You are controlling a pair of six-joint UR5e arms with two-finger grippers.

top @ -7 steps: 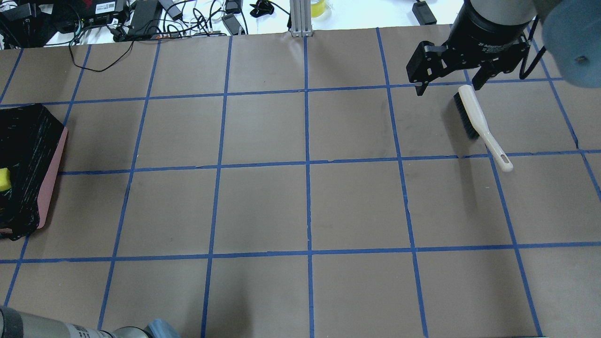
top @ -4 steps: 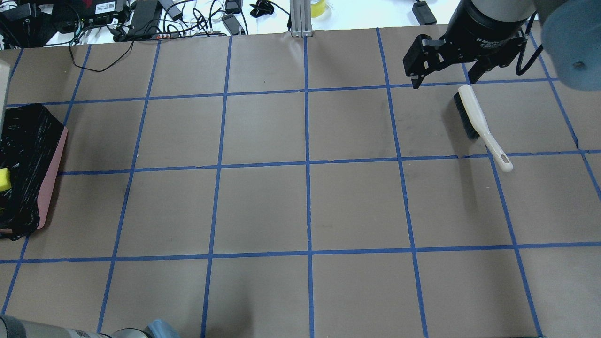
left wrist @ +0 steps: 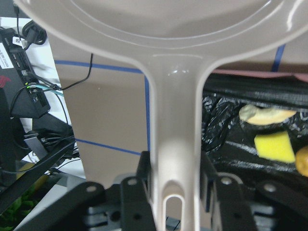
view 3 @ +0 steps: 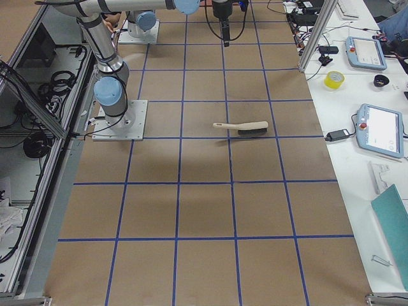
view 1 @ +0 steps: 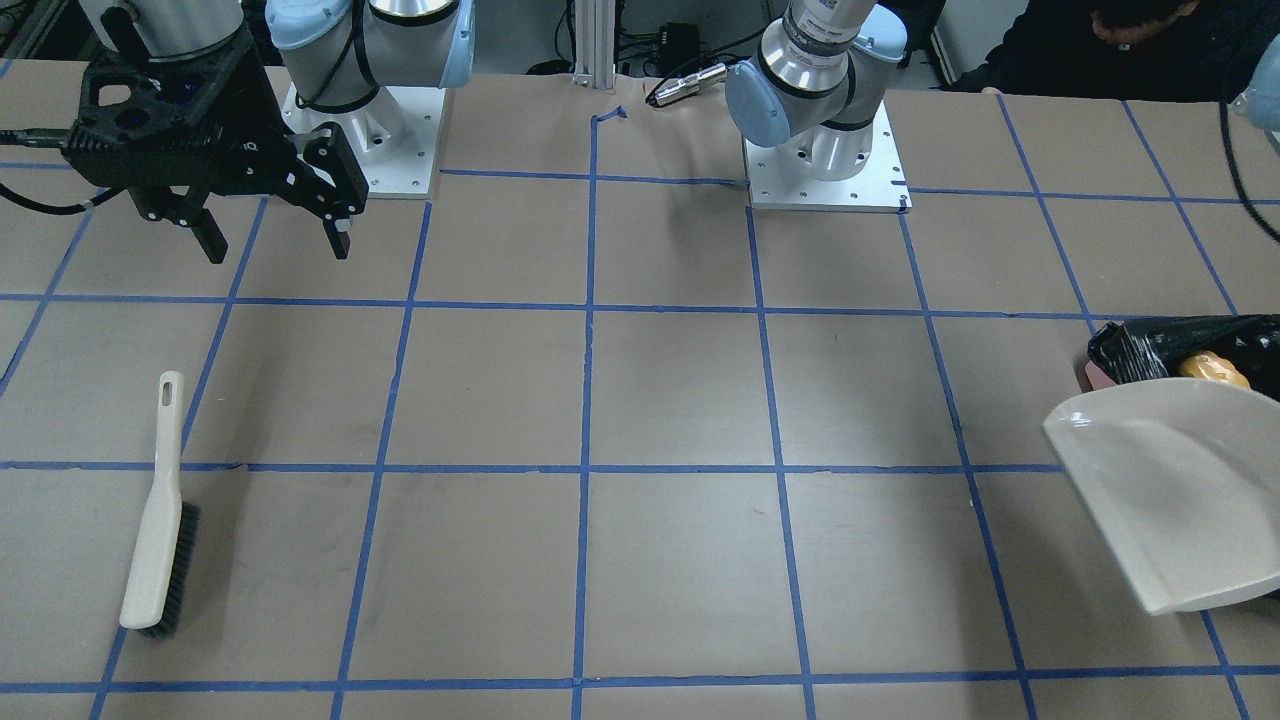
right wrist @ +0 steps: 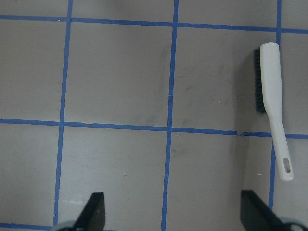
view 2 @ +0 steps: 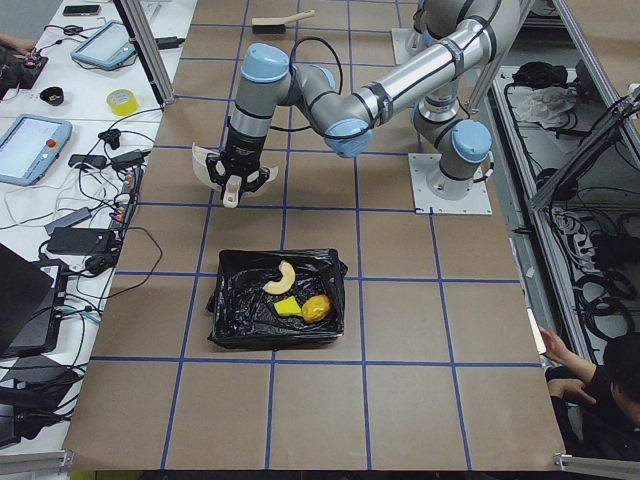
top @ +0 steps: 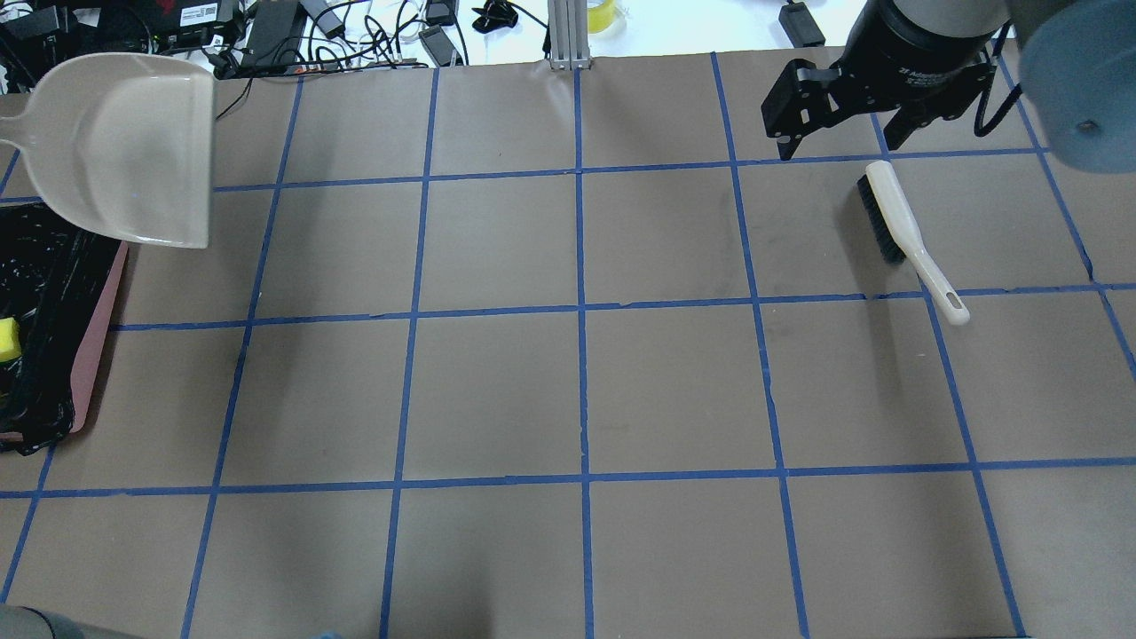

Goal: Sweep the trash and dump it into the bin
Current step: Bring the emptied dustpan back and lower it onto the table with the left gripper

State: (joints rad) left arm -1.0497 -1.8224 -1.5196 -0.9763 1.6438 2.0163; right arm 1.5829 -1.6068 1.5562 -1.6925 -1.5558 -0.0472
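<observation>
The pink bin (view 2: 228,335) with its black bag stands at the table's left end and holds the croissant (view 2: 280,277), the yellow sponge (view 2: 289,306) and the bread roll (view 2: 317,307). The sponge (top: 7,339) and roll (view 1: 1213,370) also show in other views. My left gripper (left wrist: 175,192) is shut on the handle of the white dustpan (top: 124,146), which hangs empty in the air beside the bin's far edge (top: 89,355). My right gripper (top: 839,146) is open and empty, raised above the table just beyond the brush (top: 896,222).
The white-handled brush (view 1: 155,520) lies flat on the brown paper at the right end, bristles towards the middle. Cables, tablets and a tape roll (view 2: 122,101) lie on the white bench past the far edge. An operator (view 1: 1130,40) sits near the robot's base.
The dustpan has swung into the overhead view at the upper left, beside the bin. The right gripper has drawn slightly up and away from the brush, still open.
</observation>
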